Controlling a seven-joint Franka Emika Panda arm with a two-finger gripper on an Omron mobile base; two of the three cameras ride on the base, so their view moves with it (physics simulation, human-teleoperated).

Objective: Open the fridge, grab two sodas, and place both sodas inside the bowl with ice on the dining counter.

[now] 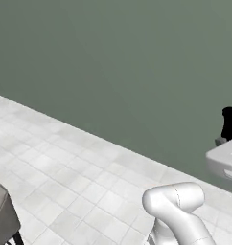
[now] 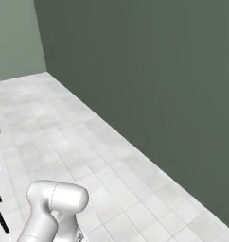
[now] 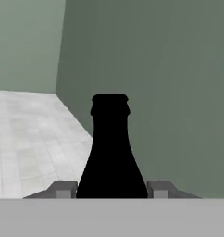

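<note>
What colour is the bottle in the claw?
Black; the bottle shows best in the hand view.

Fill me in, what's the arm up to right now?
The pincer is closed on a dark soda bottle, which stands upright between the two fingertips in the hand view. Ahead of it are a grey-green wall and pale tiled floor. The bottle top shows at the right edge of the left base view.

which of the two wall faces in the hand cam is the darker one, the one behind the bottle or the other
The one behind the soda bottle: the dark green wall right of the corner. The wall left of the corner is paler, grey-green. The bottle sits between the gripper fingertips.
</note>
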